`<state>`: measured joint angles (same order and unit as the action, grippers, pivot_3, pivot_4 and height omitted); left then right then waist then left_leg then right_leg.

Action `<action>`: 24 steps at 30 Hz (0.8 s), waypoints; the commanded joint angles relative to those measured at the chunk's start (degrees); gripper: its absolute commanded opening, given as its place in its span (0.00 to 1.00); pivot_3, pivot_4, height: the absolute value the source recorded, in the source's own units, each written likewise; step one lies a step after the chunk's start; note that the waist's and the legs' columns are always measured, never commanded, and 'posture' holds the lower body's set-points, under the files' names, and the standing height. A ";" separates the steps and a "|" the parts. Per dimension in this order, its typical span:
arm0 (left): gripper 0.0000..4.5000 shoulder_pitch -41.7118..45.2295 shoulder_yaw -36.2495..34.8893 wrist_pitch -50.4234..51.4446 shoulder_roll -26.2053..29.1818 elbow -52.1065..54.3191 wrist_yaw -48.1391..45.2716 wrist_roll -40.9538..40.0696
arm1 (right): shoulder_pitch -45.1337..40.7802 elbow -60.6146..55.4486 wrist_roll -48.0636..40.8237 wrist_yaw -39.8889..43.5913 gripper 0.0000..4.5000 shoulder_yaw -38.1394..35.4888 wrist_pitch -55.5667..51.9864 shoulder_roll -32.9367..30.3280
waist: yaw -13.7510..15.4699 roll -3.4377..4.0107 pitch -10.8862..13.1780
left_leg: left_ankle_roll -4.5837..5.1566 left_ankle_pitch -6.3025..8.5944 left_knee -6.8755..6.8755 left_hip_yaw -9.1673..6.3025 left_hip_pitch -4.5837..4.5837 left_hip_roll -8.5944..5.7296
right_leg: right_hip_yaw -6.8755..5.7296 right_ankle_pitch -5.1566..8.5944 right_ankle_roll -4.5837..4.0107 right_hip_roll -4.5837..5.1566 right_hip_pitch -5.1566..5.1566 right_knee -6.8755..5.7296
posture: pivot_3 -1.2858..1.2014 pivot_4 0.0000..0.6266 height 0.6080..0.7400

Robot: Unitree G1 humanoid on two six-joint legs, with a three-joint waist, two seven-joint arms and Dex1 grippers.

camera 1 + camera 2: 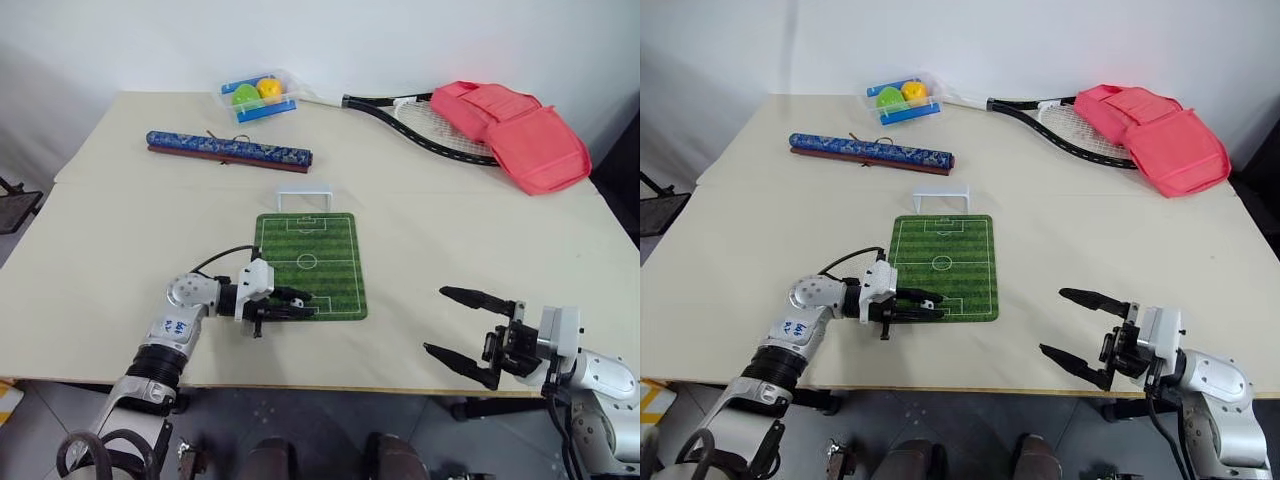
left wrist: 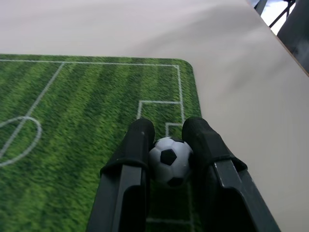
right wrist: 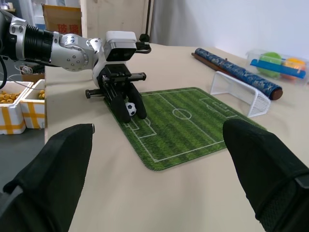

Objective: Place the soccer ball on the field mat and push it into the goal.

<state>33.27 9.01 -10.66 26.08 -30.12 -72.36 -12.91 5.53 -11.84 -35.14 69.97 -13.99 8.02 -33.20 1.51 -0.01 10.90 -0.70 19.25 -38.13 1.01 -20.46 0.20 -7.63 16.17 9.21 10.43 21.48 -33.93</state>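
Note:
The soccer ball (image 2: 169,160) is tiny, white with black patches, and my left gripper (image 1: 300,303) is shut on it just above the near end of the field mat (image 1: 330,250). The right wrist view shows the same grip, ball (image 3: 130,109) between the two black fingers (image 3: 119,106) over the near penalty box. The mat is green, striped, with white pitch lines. The white goal (image 1: 302,196) stands on the table just past the mat's far end. My right gripper (image 1: 470,330) hangs open to the right of the mat, near the table's front edge, with nothing in it.
A long blue patterned roll (image 1: 228,149) lies across the table beyond the goal. At the back stand a clear tray (image 1: 258,95) with a green and a yellow ball, a racket (image 1: 420,125) and a pink bag (image 1: 520,130).

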 commanded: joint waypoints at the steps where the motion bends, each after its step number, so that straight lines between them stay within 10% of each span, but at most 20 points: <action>1: 0.19 0.79 -0.49 -1.16 -0.67 -0.34 -0.28 0.23 | 0.71 -2.53 -0.32 -1.26 1.00 -1.35 1.51 0.29 | -0.04 0.00 0.00 | 0.00 0.00 -0.01 0.00 0.00 0.00 | 0.01 -0.01 0.01 0.00 0.00 0.00 | 0.52 0.24 1.00; 8: 0.19 1.48 -0.37 -2.94 -2.10 -3.21 1.26 1.47 | 2.23 -5.31 -0.67 -3.24 1.00 -0.38 1.01 0.50 | -0.02 0.00 0.00 | 0.01 0.00 -0.03 0.00 0.01 0.00 | 0.01 -0.02 0.01 0.00 -0.02 -0.01 | 0.52 0.24 1.00; 14: 0.58 0.88 -0.94 -3.33 -2.46 -1.87 0.90 0.42 | 2.03 -6.95 -1.19 -4.46 1.00 0.01 -0.53 0.02 | 0.01 0.00 0.00 | 0.01 0.00 -0.04 0.00 0.01 -0.01 | 0.02 -0.03 0.01 0.01 -0.02 -0.02 | 0.52 0.24 1.00; 24: 0.58 0.25 -4.17 -2.81 -3.02 1.89 0.81 -3.41 | 1.08 -5.10 -0.83 -3.61 1.00 1.87 -0.45 1.05 | -0.07 0.00 0.00 | 0.01 0.01 -0.04 0.00 0.01 -0.01 | 0.02 -0.03 0.01 0.00 -0.02 -0.02 | 0.52 0.24 1.00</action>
<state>33.98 6.92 -13.66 23.14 -31.65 -70.92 -13.53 6.83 -16.51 -35.26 65.90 -11.95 6.91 -32.57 1.44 -0.01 10.90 -0.68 19.25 -38.18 1.01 -20.46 0.20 -7.61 16.15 9.22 10.44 21.46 -33.94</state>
